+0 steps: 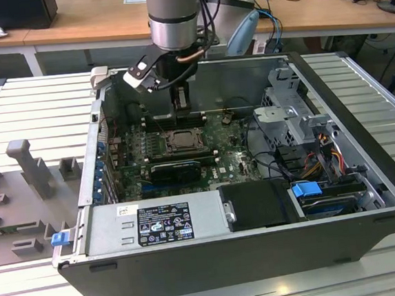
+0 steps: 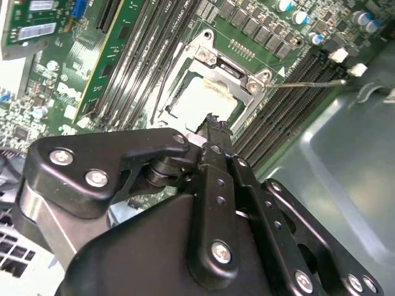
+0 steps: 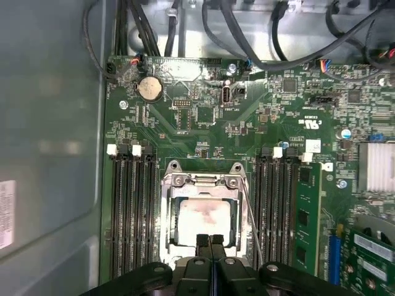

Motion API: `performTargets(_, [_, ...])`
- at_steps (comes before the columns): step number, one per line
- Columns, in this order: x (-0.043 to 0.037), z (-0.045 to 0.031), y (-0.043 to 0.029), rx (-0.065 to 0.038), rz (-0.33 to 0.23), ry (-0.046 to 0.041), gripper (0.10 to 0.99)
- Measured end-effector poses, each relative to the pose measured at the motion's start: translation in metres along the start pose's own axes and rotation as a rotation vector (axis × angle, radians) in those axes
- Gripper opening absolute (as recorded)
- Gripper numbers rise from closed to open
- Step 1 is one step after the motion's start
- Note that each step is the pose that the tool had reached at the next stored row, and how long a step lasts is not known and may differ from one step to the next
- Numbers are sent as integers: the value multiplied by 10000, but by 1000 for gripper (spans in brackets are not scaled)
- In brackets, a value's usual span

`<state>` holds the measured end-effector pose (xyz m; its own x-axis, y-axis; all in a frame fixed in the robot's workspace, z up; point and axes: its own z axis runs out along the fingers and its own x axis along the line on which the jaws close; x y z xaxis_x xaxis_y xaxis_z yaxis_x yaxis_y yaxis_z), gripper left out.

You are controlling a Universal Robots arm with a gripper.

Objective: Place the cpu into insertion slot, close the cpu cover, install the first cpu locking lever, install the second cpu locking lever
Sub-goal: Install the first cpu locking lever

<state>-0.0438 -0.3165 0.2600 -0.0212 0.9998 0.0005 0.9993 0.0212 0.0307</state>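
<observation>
Above the socket [image 1: 181, 141] at the middle of the motherboard [image 3: 203, 117], inside an open computer case [image 1: 261, 246] laid on its side so the board faces up, the arm's gripper [image 1: 179, 100] hangs pointing down. In both wrist views the gripper [image 3: 210, 242] [image 2: 215, 123] has its two black fingers pressed together with nothing visible between them. Their joined tip sits at one edge of the socket, just over the metal frame. Held shut like this, the fingers form one narrow point, which looks better suited to pushing or hooking a thin part than to picking anything up. The cpu [image 3: 200, 219] [image 2: 200, 98] already lies in the socket, its pale flat top showing through the window of the cpu cover [image 3: 200, 180] [image 2: 228, 71]. The silvery cover appears folded down flat around the chip, which would hold it seated. A thin wire locking lever [image 3: 250, 216] [image 2: 308, 82] runs from one corner of the socket. It slants outward over the memory slots [image 2: 296, 92] beside the socket, so it seems unlatched rather than tucked along the frame. More memory slots [image 3: 133, 209] flank the socket's other side. I cannot tell whether the fingertip touches the cover or hovers just above it.
</observation>
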Motion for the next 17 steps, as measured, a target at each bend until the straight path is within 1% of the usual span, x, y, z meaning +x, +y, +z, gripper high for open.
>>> performTargets(1, [0, -38, 1, 1, -1, -4, 106])
performTargets(3, [0, -89, 3, 1, -2, -12, 106])
performTargets(5, [0, -105, 3, 0, -60, -9, 106])
performTargets(7, [0, -105, 3, 1, -635, 8, 106])
performTargets(8, [0, -104, 3, 1, -821, 13, 106])
performTargets(11, [0, -89, 3, 11, -2105, 53, 106])
performTargets(13, [0, -84, 3, 12, -2786, 73, 106])
performTargets(15, [0, -83, 3, 11, -3227, 87, 106])
performTargets(17, [0, -83, 3, 11, -3525, 97, 106])
